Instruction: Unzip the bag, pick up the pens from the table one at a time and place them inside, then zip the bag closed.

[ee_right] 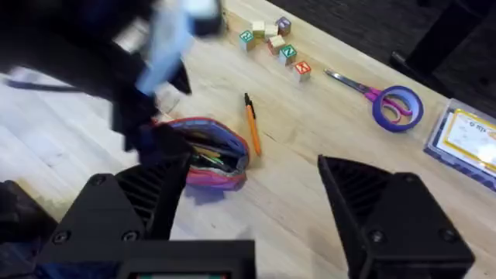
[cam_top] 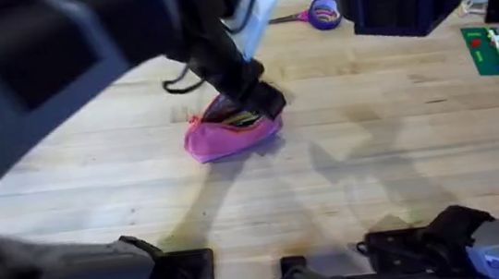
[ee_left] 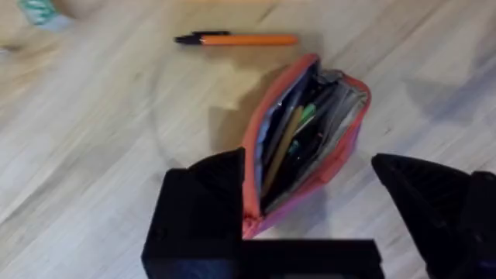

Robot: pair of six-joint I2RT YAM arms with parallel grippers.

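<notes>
Pink bag (cam_top: 230, 134) lay unzipped at center frame on the table (cam_top: 373, 164), a yellowish pen (ee_left: 280, 149) inside. An orange pen (ee_left: 246, 39) rested just beside it. Left gripper (ee_left: 314, 194) hovered over the pouch with fingers spread and empty; right gripper (ee_right: 252, 194) likewise gaped.

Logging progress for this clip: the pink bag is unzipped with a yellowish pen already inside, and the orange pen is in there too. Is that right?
Not quite. The orange pen lies on the table beside the bag, as the left wrist view shows. The bag is unzipped, with the yellowish pen inside.
</notes>
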